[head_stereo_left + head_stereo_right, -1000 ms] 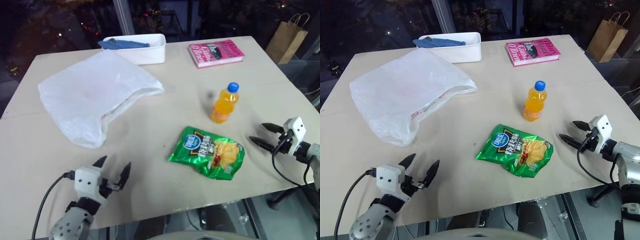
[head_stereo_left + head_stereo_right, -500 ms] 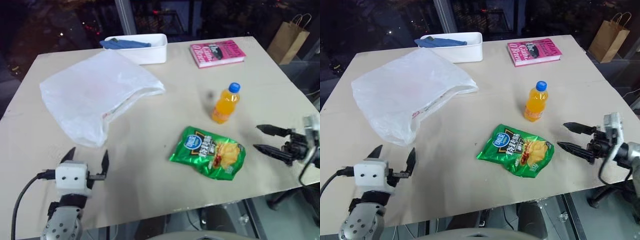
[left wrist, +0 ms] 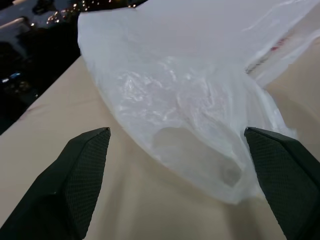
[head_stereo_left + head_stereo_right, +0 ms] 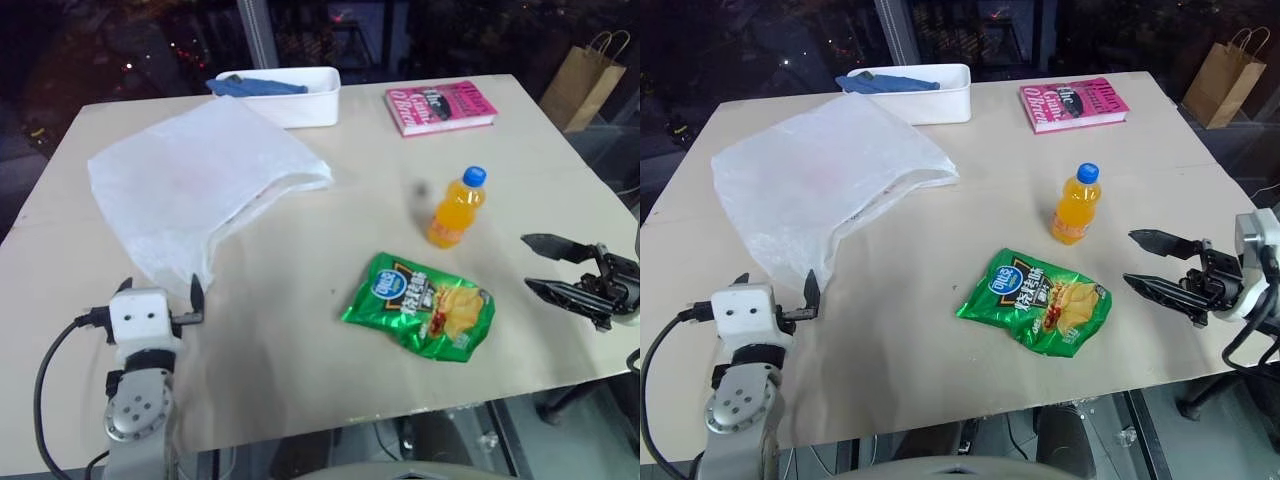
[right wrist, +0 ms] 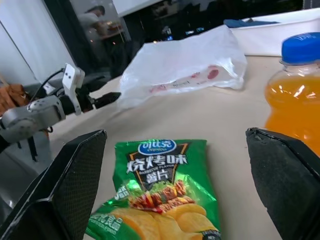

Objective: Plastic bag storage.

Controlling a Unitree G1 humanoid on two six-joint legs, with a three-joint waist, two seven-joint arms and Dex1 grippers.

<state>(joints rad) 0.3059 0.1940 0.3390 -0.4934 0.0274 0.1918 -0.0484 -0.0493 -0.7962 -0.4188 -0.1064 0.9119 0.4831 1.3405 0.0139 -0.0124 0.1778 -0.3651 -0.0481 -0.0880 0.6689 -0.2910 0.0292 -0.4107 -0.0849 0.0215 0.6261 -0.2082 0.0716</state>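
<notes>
The broad pale beige tabletop (image 4: 300, 400) carries everything. Biggest on it is the large crinkly translucent white plastic bag with faint red print (image 4: 195, 190), lying flattened on my left half, its nearest rounded end just ahead of my left gripper (image 4: 160, 300). That gripper's jaws are spread wide and hold nothing, and they frame the bag's end in my left wrist view. I judge I am at the approach step: nothing is packed, the bag is not yet grasped. Next I need to find the bag's mouth, which seems to gape toward the table's middle, and pinch one thin layer without pressing it flat.

Then the green foil chips packet (image 4: 420, 318) with Chinese characters and a blue round logo I cannot read, lying between my arms. My right gripper (image 4: 1160, 262), spread wide and empty, hovers just beside it. The white rectangular plastic tub (image 4: 285, 92) holds something blue. The pink book (image 4: 440, 106) reads "The Giant, O'Brien". Smallest, the orange drink bottle with blue cap (image 4: 455, 208) stands upright.
</notes>
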